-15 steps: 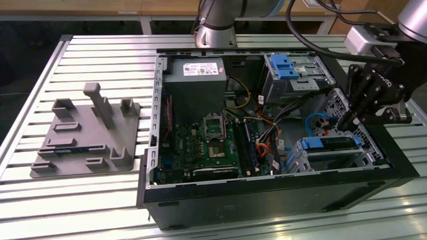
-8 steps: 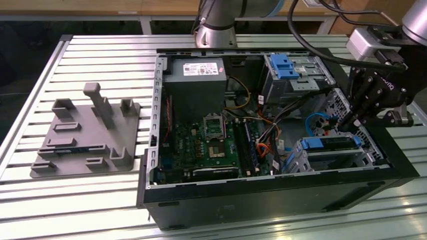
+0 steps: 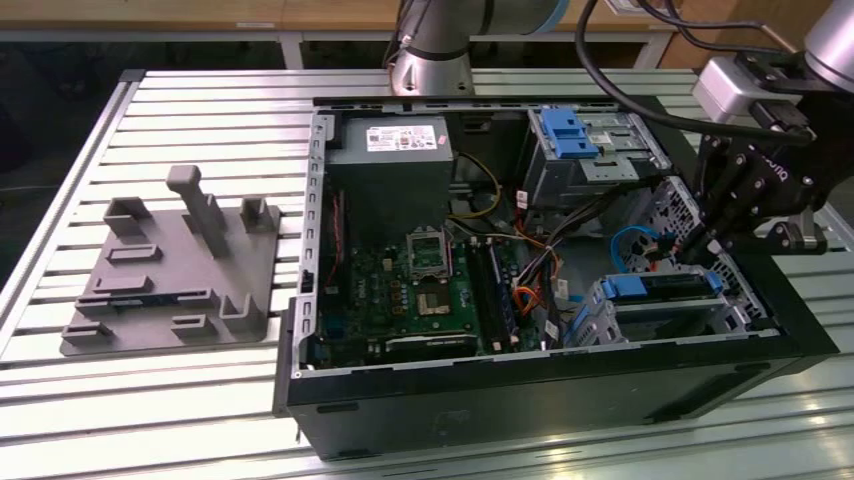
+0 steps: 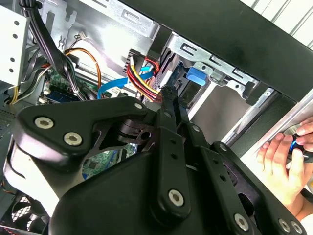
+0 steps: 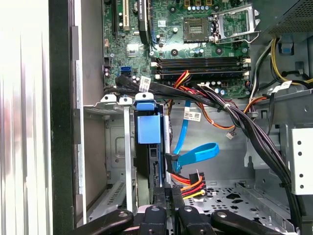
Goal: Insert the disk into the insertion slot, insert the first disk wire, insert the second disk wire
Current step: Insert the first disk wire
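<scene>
The disk in its blue carrier sits inside the silver insertion slot at the case's corner on the exterior view's right. A flat blue wire has its dark plug against the disk's edge. Beside that plug, a bundle of red, yellow and black leads ends at my gripper. The gripper's thin black fingers stand close together on the bundle's plug, right at the disk's edge. In the second wrist view my gripper points at the same spot, between the leads and the blue carrier.
The open black case holds a motherboard, a power supply and a blue-latched drive cage. Thick black cable bundles cross near the slot. A grey fixture lies on the slatted table. A person's hand rests outside the case.
</scene>
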Robot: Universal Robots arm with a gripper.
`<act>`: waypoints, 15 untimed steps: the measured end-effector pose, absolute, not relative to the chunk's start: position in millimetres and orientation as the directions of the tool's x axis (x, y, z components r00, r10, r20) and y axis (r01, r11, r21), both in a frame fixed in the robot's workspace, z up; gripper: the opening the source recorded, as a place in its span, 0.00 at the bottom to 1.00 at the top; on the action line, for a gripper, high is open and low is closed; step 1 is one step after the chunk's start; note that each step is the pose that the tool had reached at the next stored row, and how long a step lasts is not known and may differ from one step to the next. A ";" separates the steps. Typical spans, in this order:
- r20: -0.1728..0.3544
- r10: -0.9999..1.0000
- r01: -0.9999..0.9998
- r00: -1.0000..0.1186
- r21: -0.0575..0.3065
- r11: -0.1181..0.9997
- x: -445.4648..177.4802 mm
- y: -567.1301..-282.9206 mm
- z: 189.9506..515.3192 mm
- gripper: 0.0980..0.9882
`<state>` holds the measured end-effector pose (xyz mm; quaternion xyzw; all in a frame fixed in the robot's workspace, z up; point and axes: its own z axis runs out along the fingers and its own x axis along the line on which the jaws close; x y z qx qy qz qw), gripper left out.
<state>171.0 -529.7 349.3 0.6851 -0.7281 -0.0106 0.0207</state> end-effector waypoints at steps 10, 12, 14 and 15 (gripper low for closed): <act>0.016 -0.998 -0.997 -0.060 0.044 0.061 171.0 -532.4 348.6 0.07; 0.016 -0.998 -0.997 -0.060 0.044 0.061 171.0 -532.8 348.4 0.07; 0.016 -0.998 -0.997 -0.060 0.044 0.061 171.0 -533.3 348.1 0.07; 0.016 -0.998 -0.997 -0.060 0.044 0.061 170.9 -533.6 348.0 0.07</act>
